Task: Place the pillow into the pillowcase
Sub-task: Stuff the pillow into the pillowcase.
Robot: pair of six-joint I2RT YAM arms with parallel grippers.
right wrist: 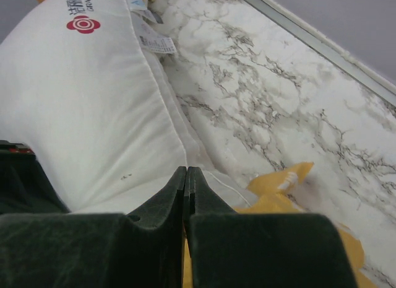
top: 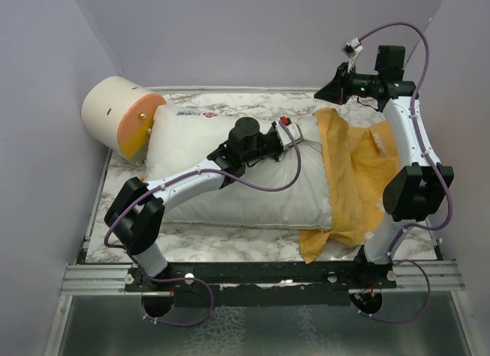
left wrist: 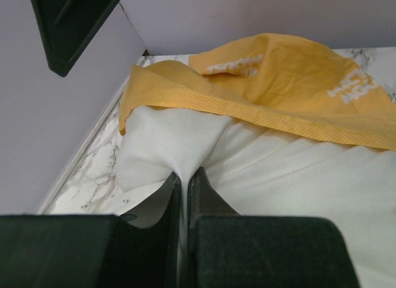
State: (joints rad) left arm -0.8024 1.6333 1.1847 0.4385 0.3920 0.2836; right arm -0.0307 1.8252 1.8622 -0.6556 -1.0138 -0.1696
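The white pillow (top: 230, 189) lies lengthwise across the marble table. Its right end sits inside the orange-yellow pillowcase (top: 354, 172), whose striped hem (left wrist: 266, 114) crosses the pillow. My left gripper (top: 293, 136) is over the pillow near that hem. In the left wrist view it (left wrist: 184, 174) is shut on a pinched fold of the pillow (left wrist: 297, 176). My right gripper (top: 324, 92) hangs at the back, just beyond the pillowcase's far edge. In the right wrist view it (right wrist: 186, 170) is shut, nothing shows between its tips, and the pillow (right wrist: 80, 108) and pillowcase (right wrist: 278, 190) lie below.
A cream-and-orange cylinder (top: 119, 115) rests at the back left corner against the pillow's end. Lilac walls close in the table (top: 253, 245) on the left, back and right. The pillow's red-and-black printed label (right wrist: 80, 20) faces up near the cylinder.
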